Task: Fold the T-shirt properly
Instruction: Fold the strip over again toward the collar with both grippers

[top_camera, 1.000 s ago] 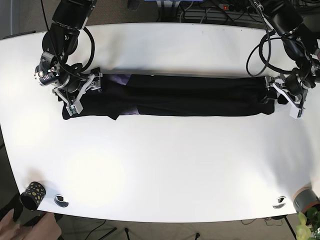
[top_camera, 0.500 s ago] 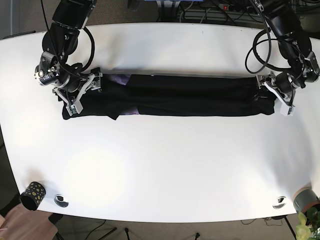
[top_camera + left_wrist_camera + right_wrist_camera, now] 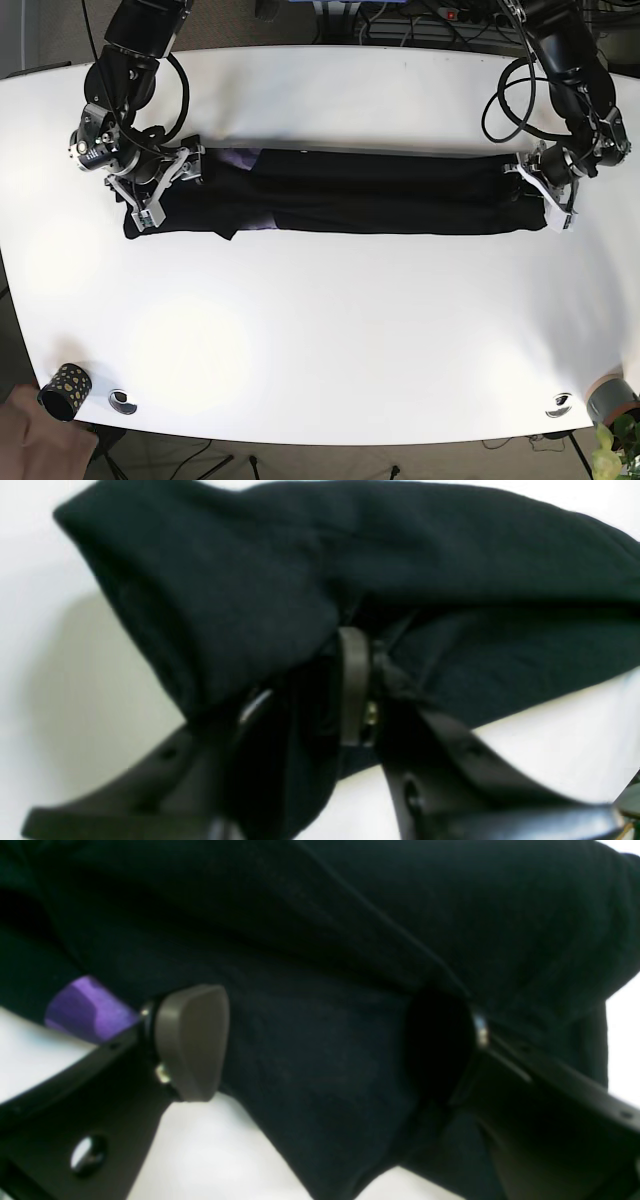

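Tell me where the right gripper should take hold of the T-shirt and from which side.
Grip the T-shirt at its short end by the right gripper, coming in from beyond that end along the strip. It lies folded into a long, narrow band on the table, so the layers stack there; the open fingers already straddle them.

Base overhead, far; wrist views close; shared: T-shirt (image 3: 340,190) ends.

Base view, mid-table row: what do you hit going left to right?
Right gripper → T-shirt → left gripper.
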